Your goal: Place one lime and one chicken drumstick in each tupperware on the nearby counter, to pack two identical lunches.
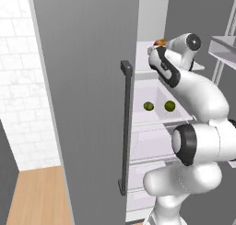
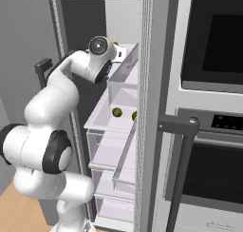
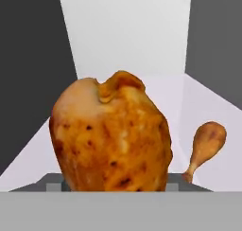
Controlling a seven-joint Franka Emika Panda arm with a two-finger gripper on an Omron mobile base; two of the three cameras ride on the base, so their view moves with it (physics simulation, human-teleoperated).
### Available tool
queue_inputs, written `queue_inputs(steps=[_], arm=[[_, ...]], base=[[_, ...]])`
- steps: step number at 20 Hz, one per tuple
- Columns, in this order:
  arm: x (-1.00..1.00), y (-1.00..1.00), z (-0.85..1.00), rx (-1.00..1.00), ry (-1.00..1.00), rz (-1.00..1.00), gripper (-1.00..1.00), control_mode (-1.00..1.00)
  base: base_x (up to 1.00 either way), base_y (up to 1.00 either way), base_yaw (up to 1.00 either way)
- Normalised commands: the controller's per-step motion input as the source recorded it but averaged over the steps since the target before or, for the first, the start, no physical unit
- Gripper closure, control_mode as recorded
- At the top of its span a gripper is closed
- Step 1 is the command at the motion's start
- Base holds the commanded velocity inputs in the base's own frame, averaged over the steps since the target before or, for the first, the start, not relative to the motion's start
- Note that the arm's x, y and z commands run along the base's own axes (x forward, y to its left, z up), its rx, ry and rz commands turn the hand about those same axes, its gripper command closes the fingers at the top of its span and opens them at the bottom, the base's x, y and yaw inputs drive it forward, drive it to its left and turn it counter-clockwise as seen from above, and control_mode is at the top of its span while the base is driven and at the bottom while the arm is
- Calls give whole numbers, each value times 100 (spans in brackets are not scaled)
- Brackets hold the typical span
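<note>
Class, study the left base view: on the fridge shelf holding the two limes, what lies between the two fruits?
Nothing. In the left base view, the left lime and right lime sit apart on the pale shelf, with only bare shelf between them.

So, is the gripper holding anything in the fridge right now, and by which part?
It looks closed on a chicken drumstick at its bulbous meaty end; the fingertips themselves are hidden behind the meat, so contact is not certain.

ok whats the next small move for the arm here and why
Probably lift slightly and draw back out of the fridge. In the hand view the chicken drumstick sits right up against the end effector, apparently gripped, while a second drumstick lies apart on the white shelf. Two limes wait on the lower shelf.
</note>
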Motion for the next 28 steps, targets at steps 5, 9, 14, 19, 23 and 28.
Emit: queue_inputs(steps=[5,9,14,19,23,28], arm=[[-100,6,29,-1,-46,0,100,-100],[-100,21,16,-4,-5,0,100,-100],[-100,39,-33,-16,31,0,100,-100],[-100,39,-61,-14,64,1,100,-100],[-52,7,-60,-2,76,0,100,-100],[1,0,-1,0,21,0,100,-100]], base=[[0,0,0],[0,0,0],[0,0,0],[0,0,0],[0,0,0],[0,0,0]])
